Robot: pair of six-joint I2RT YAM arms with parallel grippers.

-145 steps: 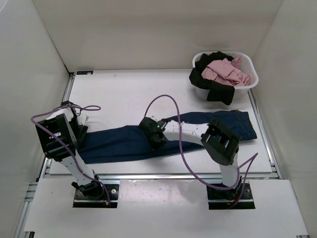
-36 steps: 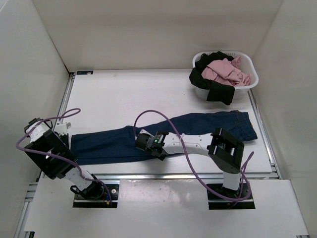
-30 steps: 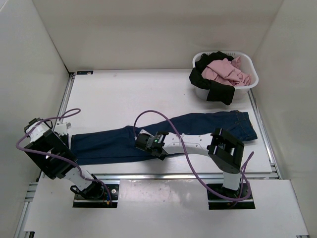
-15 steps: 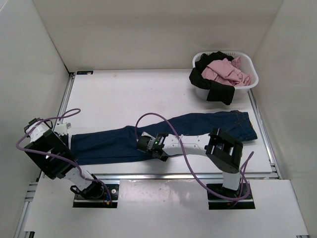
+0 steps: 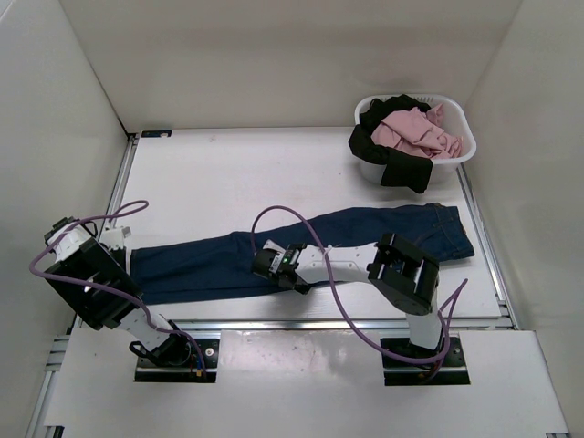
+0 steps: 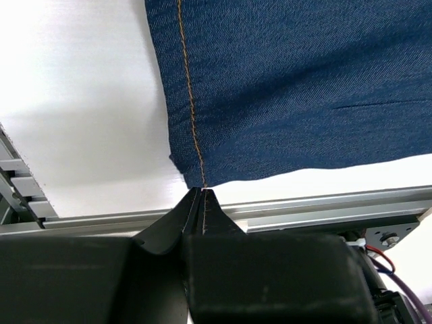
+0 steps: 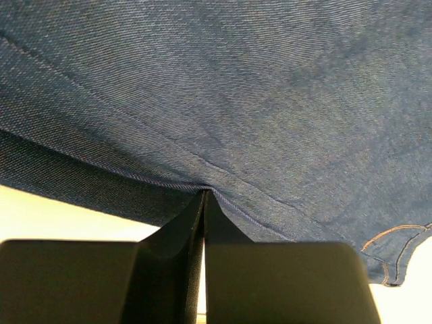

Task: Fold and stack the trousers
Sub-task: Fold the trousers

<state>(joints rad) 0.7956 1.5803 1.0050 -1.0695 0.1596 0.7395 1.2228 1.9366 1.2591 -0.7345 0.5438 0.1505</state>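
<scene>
The trousers (image 5: pixel 365 230), dark navy denim with tan stitching, lie stretched flat across the table from left to right. My left gripper (image 6: pixel 202 191) is shut on the near corner of the leg hem (image 6: pixel 192 128), right by the table's front rail. In the top view that gripper is hidden under the left arm (image 5: pixel 87 278). My right gripper (image 5: pixel 259 266) sits low over the middle of the legs. In its wrist view the right gripper (image 7: pixel 204 196) is shut, with a ridge of the trousers (image 7: pixel 270 101) pinched between its tips.
A white laundry basket (image 5: pixel 461 155) with pink and black clothes stands at the back right. Bare white table (image 5: pixel 228 173) lies behind the trousers. Aluminium rails (image 6: pixel 324 206) run along the front edge. White walls close in on both sides.
My right gripper has closed on the denim at mid-leg, and its elbow has shifted slightly left. The left arm has moved left and its gripper has shut; the trousers have mostly stayed put.
</scene>
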